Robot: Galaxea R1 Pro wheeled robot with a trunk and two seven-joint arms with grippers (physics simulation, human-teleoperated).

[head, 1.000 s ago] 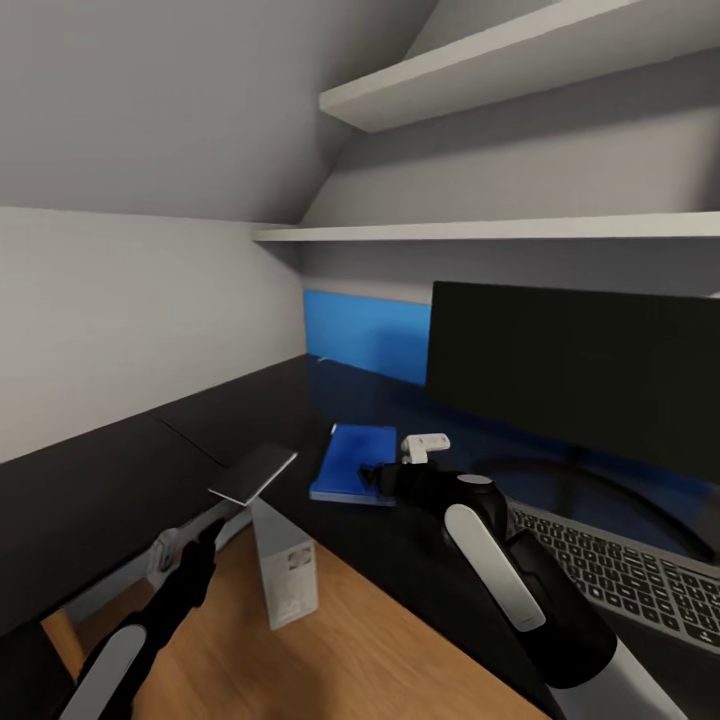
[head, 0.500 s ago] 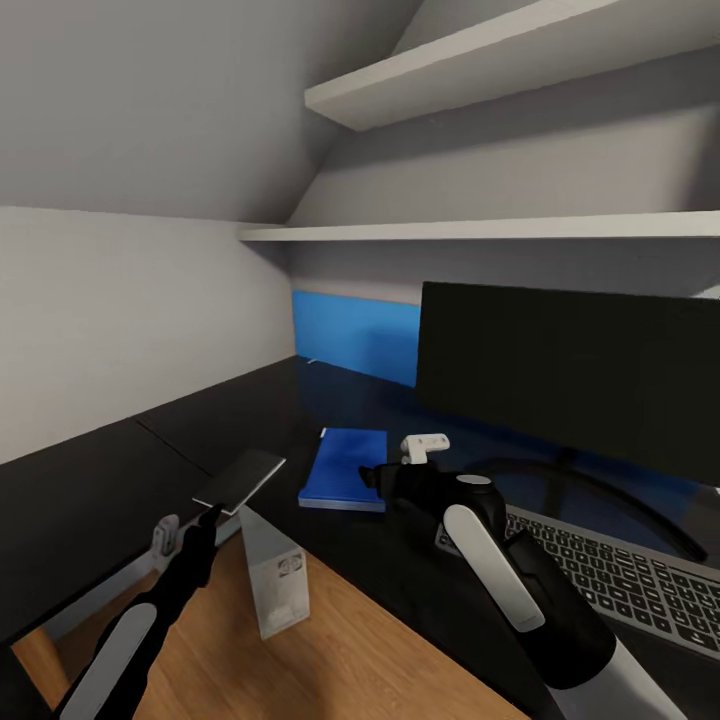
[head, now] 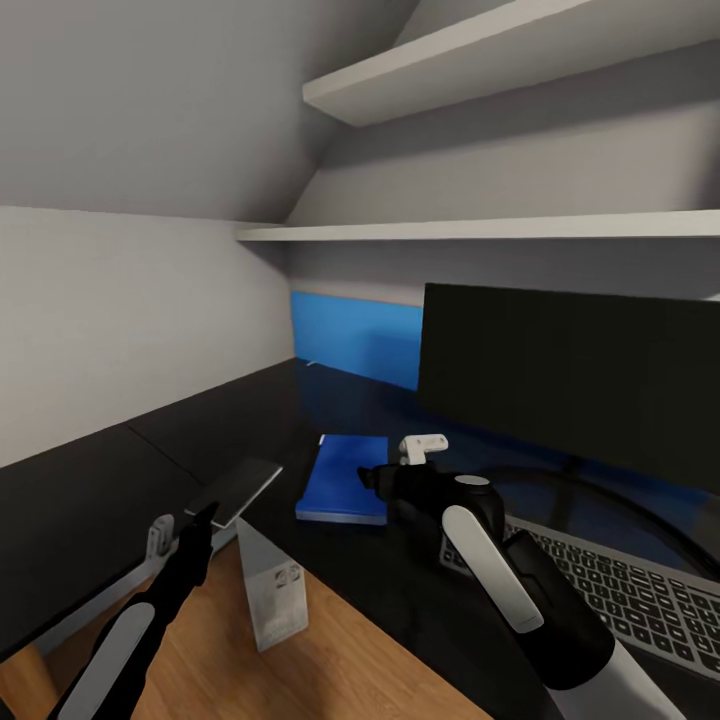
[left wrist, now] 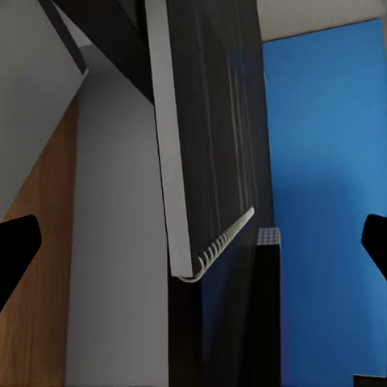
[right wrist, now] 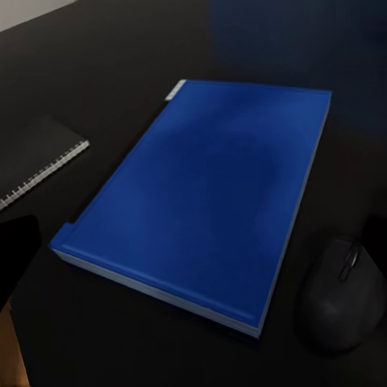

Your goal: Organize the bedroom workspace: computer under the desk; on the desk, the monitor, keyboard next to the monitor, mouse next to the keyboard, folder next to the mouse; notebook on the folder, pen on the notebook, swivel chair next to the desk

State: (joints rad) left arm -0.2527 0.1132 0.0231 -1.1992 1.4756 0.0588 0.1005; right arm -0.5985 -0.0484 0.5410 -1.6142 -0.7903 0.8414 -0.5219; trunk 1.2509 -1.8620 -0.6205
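The blue folder (head: pixel 345 480) (right wrist: pixel 201 201) lies flat on the black desk (head: pixel 250 420). Left of it, a dark spiral notebook (head: pixel 238 490) (right wrist: pixel 36 165) sits at the desk's front edge and overhangs it. My left gripper (head: pixel 205 515) (left wrist: pixel 193 242) is open at the notebook's near corner, with the notebook (left wrist: pixel 210 137) between its wide-spread fingers. My right gripper (head: pixel 372 478) (right wrist: pixel 193 242) hovers open over the folder. A black mouse (right wrist: pixel 343 290) rests beside the folder. The monitor (head: pixel 570 380) stands on the desk with the keyboard (head: pixel 620 580) in front. The white computer (head: pixel 275 590) stands under the desk.
Two white shelves (head: pixel 500 228) run along the wall above the monitor. A blue panel (head: pixel 355 345) backs the desk. The desk wraps around to the left under a sloped wall. Wooden floor (head: pixel 330 660) shows below the desk's edge.
The whole view has drifted slightly, so the camera moved. The left forearm has barely moved, its tip staying by the notebook's corner. The right arm has barely moved.
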